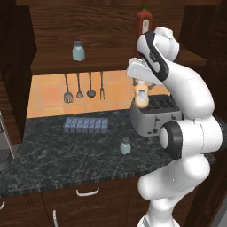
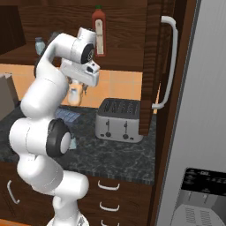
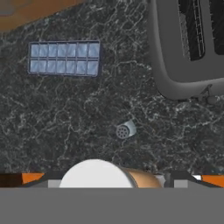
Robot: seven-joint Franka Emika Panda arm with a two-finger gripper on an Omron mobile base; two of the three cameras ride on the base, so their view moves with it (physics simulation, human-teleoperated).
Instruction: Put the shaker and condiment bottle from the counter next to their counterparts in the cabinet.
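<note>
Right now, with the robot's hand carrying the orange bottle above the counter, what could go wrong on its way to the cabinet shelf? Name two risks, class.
1. The condiment bottle hangs from the hand over the counter; if the grip slips, it could fall onto the counter.
2. The tall red bottle stands near the shelf's front edge, right above the arm; placing beside it could knock it over.

Counter [image 1: 53, 155]: shaker [image 1: 125, 146], ice tray [image 1: 85, 125], toaster [image 1: 153, 116]; cabinet shelf [image 1: 57, 65]: second shaker [image 1: 78, 50], red bottle [image 1: 143, 24]
</note>
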